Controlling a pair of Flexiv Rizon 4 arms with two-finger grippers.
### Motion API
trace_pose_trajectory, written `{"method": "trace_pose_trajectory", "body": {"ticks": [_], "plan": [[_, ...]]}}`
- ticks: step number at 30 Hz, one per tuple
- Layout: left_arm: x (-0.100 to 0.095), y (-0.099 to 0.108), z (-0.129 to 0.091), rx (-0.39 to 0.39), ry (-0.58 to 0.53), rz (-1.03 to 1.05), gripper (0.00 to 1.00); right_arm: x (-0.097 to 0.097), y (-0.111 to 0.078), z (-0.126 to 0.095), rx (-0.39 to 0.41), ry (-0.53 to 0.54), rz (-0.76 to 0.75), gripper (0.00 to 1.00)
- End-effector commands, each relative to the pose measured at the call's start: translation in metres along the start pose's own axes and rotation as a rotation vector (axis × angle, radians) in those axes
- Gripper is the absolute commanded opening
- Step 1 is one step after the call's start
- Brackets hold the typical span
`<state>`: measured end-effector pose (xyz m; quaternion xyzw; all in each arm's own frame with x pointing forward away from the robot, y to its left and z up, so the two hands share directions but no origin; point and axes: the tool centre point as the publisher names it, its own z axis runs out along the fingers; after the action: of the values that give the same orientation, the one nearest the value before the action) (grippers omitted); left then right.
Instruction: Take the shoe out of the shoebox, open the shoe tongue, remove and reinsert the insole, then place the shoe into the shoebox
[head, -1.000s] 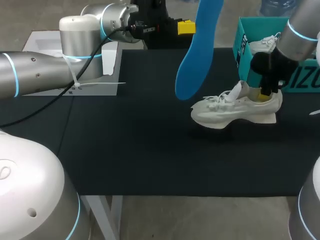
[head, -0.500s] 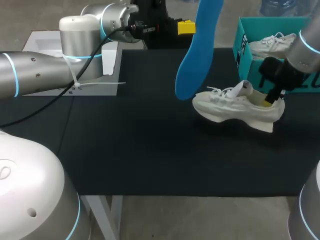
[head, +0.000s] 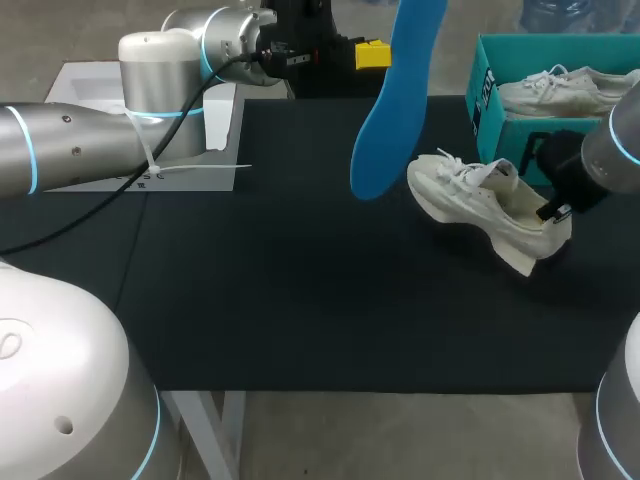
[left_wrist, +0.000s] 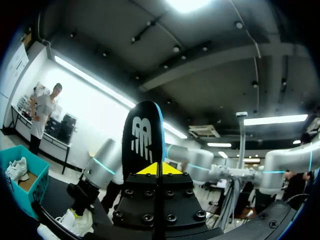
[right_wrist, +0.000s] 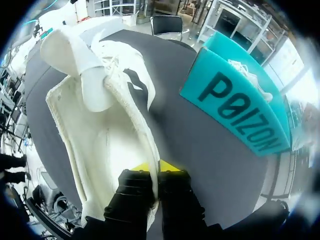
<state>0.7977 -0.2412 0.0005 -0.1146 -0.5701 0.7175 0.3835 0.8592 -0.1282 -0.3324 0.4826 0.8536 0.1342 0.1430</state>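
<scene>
Your right gripper (right_wrist: 155, 169) was clamped on the shoe (head: 480, 200) at its heel wall, with the shoe tilted toe-up beside the shoebox (head: 488, 95), toe pointing left. Your left gripper (left_wrist: 153, 169) pinched the insole (head: 385, 130), which hung near-vertical with its lower end just left of the toe.

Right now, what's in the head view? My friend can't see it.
The right hand grips a white sneaker by its heel, tilted toe-up over the black table. The left hand holds a blue insole upright, and a teal shoebox behind holds another sneaker.
</scene>
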Motion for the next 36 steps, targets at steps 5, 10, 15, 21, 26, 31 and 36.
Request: {"method": "trace_pose_trajectory", "body": {"ticks": [5, 10, 15, 21, 26, 31, 36], "plan": [[0.001, 0.000, 0.000, 0.000, -0.001, 0.000, 0.00, 0.011, -0.003, -0.003, 0.000, -0.179, 0.092, 0.00], [0.001, 0.000, 0.000, 0.000, -0.001, 0.000, 0.00, 0.036, -0.008, -0.011, 0.004, -0.181, 0.219, 0.00], [0.001, 0.000, 0.000, 0.000, -0.001, 0.000, 0.00, 0.052, -0.013, -0.019, 0.014, -0.171, 0.399, 0.00], [0.001, 0.000, 0.000, 0.000, -0.001, 0.000, 0.00, 0.068, -0.015, -0.022, 0.023, -0.207, 0.548, 0.00], [0.001, 0.000, 0.000, 0.000, -0.001, 0.000, 0.00, 0.086, -0.019, -0.009, 0.051, -0.229, 0.623, 0.00], [0.001, 0.000, 0.000, 0.000, -0.001, 0.000, 0.00, 0.103, -0.023, 0.006, 0.052, -0.207, 0.654, 0.00], [0.001, 0.000, 0.000, 0.000, -0.001, 0.000, 0.00, 0.111, -0.025, 0.017, 0.047, -0.183, 0.669, 0.00]]}}
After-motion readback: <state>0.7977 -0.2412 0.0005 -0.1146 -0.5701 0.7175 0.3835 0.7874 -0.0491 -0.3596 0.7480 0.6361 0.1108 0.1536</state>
